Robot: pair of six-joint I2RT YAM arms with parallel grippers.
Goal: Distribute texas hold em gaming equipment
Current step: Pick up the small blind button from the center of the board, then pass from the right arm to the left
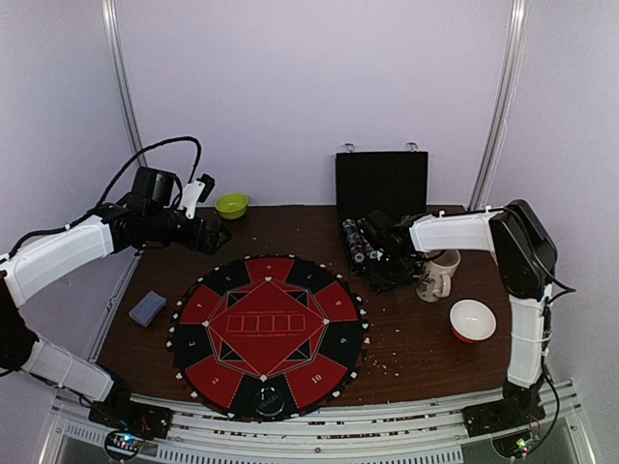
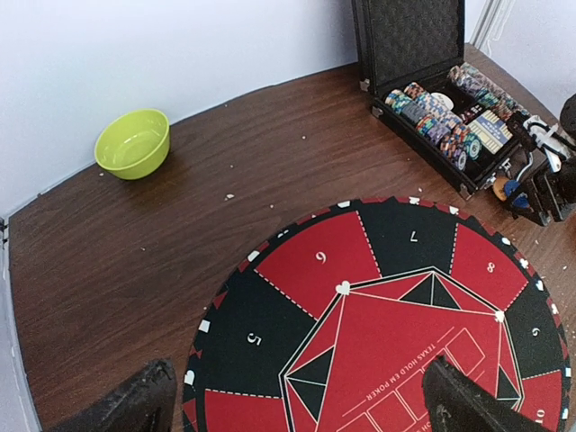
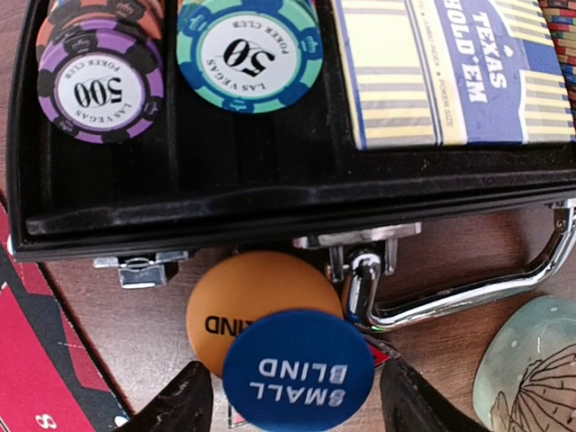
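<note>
Item: my right pincer (image 3: 297, 409), fingers spread to either side of the blue SMALL BLIND disc (image 3: 298, 371), not clamped. The disc overlaps an orange disc (image 3: 252, 301) in front of the chip case (image 3: 270, 207) (lettering shows only from my wrist).
Item: my left pincer (image 2: 297, 412), wide open, empty, above the poker mat (image 2: 378, 297).
Item, top view only: blue-grey sponge (image 1: 147, 307), left of the mat.

Left arm (image 1: 58, 256), right arm (image 1: 450, 232): white shells, black joints; left end effector fingers (image 2: 126, 407) black.

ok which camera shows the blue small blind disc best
Right wrist: the blue small blind disc sits close, lettering readable, overlapping an orange disc. Left wrist shows a tiny blue speck by the chip case. Top external: not discernible.
</note>
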